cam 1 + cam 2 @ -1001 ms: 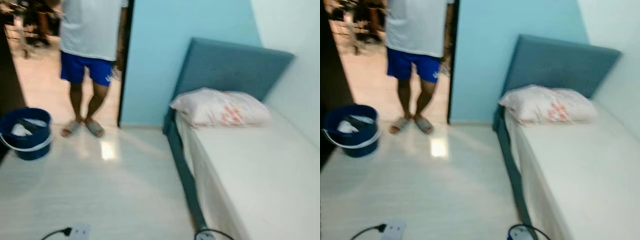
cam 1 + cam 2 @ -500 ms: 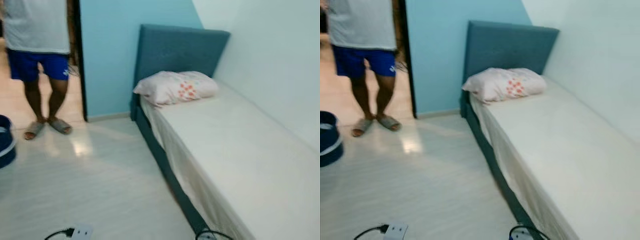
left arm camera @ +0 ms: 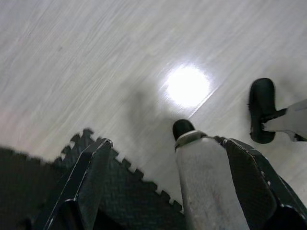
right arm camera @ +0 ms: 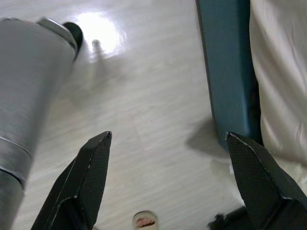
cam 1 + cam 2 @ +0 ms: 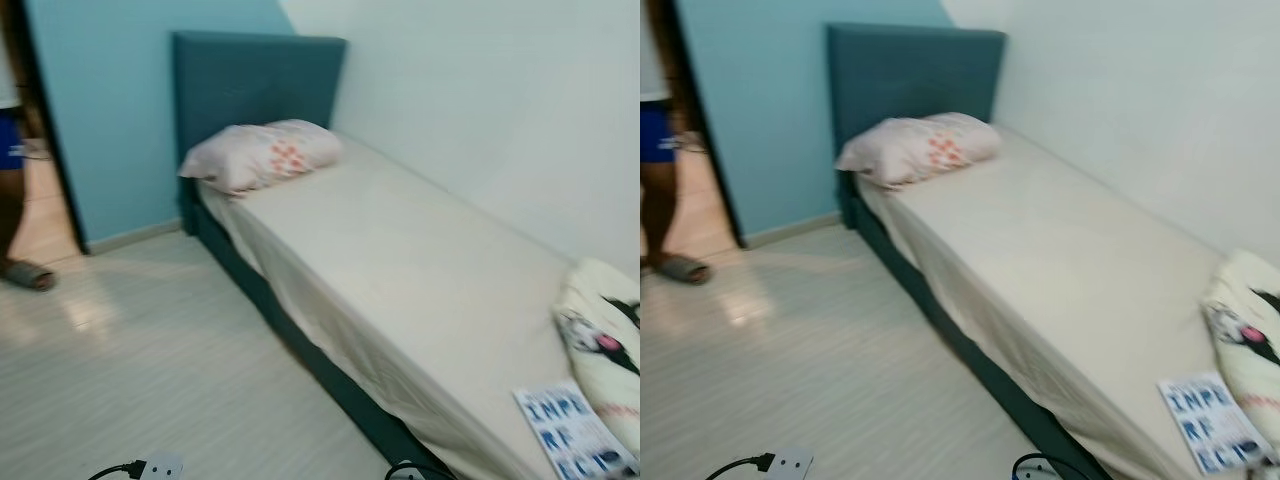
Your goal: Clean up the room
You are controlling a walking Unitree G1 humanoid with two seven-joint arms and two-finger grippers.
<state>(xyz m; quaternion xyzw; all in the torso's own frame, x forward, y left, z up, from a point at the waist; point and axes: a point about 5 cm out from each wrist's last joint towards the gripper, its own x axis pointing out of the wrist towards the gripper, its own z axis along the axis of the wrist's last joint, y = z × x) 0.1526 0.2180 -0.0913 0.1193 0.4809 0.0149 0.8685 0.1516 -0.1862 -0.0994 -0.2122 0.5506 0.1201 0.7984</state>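
Two things lie loose on the bed [image 5: 400, 270] at the lower right of the head view: a booklet [image 5: 573, 434] with blue letters and, touching it, a crumpled printed blanket [image 5: 607, 335]. The pillow [image 5: 262, 155] sits at the headboard, upper left. Parts of the robot's own arms show at the bottom edge. Both arms are moving, the left gripper [image 3: 163, 184] and right gripper [image 4: 165, 179] spread wide, holding nothing. Judging by this, tidying has hardly begun; those items remain.
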